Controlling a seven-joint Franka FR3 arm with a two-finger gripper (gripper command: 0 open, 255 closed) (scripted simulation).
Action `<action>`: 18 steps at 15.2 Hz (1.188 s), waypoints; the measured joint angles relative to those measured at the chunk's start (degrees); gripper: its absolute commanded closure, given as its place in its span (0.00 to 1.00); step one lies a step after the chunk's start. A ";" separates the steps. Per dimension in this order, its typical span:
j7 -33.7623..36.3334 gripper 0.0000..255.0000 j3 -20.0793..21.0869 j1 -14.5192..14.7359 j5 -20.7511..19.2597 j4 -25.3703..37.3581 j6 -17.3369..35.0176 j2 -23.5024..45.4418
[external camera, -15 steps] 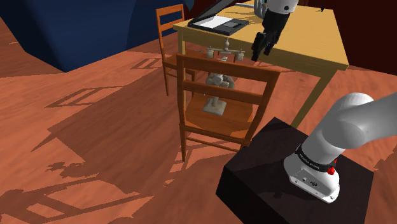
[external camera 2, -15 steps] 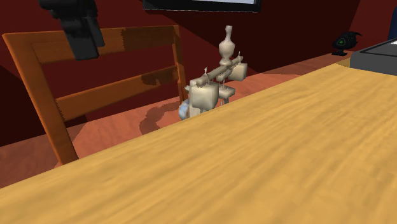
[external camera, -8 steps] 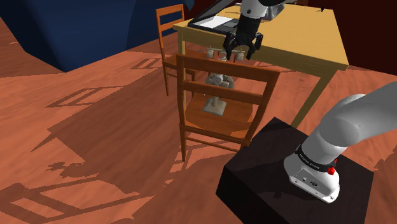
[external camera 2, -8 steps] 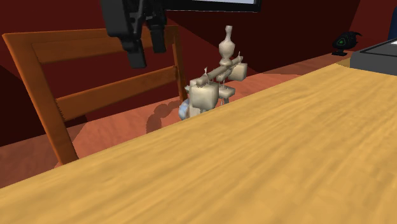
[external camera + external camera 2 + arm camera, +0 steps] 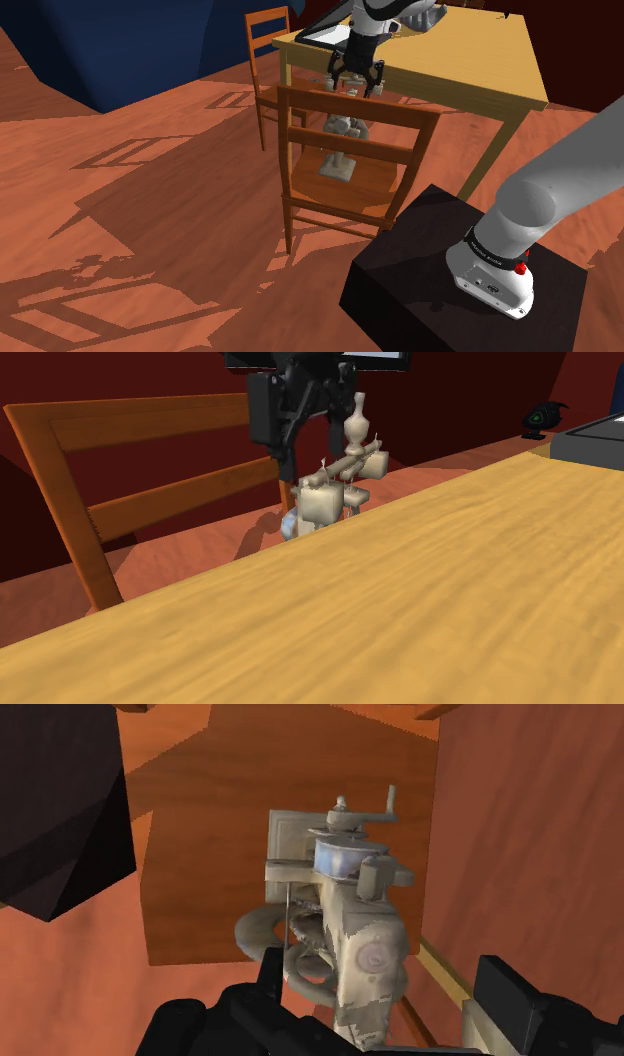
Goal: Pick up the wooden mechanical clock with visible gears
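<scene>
The pale, unpainted-looking mechanical clock (image 5: pixel 340 130) stands upright on the seat of a wooden chair (image 5: pixel 345 185), its gears and top finial visible (image 5: pixel 335 487). My black gripper (image 5: pixel 356 82) hangs directly above it, by the table's edge, fingers pointing down. In the wrist view the clock (image 5: pixel 350 919) lies between the two fingers, and the gripper (image 5: pixel 386 974) is open and straddles its upper part without clasping it. In the second exterior view the gripper (image 5: pixel 300 432) sits just beside and above the finial.
The chair's back rails (image 5: pixel 150 462) rise close to the clock. A yellow wooden table (image 5: pixel 480 70) stands right behind it, holding a flat black-and-white object (image 5: pixel 345 35). A second chair (image 5: pixel 268 40) stands further back. My black stand (image 5: pixel 460 290) is nearby.
The gripper has swung from over the table toward the shoulder view's left and down. It now hangs directly above the clock, which has not moved.
</scene>
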 measured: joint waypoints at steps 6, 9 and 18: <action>1.53 0.00 0.38 -0.14 -0.11 -3.11 4.59 1.47; 1.51 1.00 0.39 -0.15 -0.12 -3.76 5.46 1.68; 1.48 1.00 0.39 -0.15 -0.11 -3.84 5.60 1.67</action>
